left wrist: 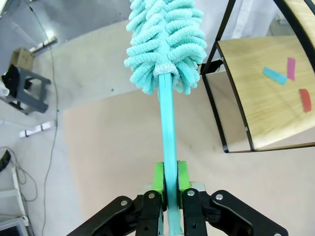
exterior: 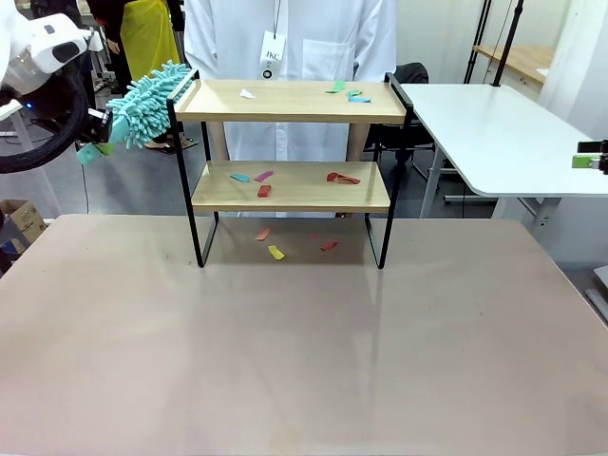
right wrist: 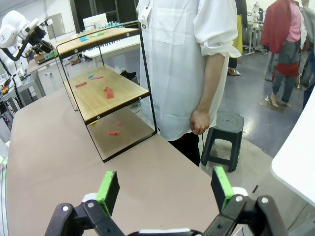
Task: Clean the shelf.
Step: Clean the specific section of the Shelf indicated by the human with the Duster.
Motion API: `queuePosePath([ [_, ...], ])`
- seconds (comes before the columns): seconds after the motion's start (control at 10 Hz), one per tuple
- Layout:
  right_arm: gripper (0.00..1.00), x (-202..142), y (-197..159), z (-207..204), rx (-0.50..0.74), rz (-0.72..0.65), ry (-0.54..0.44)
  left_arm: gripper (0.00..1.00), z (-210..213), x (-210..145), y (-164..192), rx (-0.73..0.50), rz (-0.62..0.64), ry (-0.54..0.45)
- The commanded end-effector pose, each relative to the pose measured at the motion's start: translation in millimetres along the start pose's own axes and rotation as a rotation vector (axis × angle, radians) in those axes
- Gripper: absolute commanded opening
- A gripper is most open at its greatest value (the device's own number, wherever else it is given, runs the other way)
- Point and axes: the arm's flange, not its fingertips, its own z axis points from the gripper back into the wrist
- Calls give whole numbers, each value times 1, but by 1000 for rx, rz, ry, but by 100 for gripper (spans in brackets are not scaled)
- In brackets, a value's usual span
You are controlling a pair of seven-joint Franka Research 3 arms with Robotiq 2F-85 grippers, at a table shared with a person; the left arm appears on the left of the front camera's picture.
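Note:
The shelf stands at the table's far middle, two wood boards in a black frame, with small coloured paper scraps on both boards. My left gripper hangs left of the top board, shut on the teal handle of a fluffy teal duster. The duster's head is beside the frame's upper left corner. The left wrist view has the pads clamped on the handle, with the duster head beside the shelf. My right gripper is open and empty, far right of the shelf, and appears at the picture edge.
More scraps lie on the table under the shelf. A person in a white coat stands behind it. A white side table is at the right, with a dark stool on the floor.

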Motion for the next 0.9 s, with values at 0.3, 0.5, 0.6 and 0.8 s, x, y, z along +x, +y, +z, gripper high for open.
queuePosePath([
  [0.3,100,2,1,0,-1,6,5,13,105,1,-6,75,-143,262],
  [0.5,100,2,1,0,-1,6,5,13,136,-1,-14,135,-278,457],
  [0.6,100,2,1,0,-1,6,5,13,148,-6,-17,150,-348,575],
  [0.8,100,2,1,0,-1,6,5,13,167,-10,-19,114,-453,747],
])
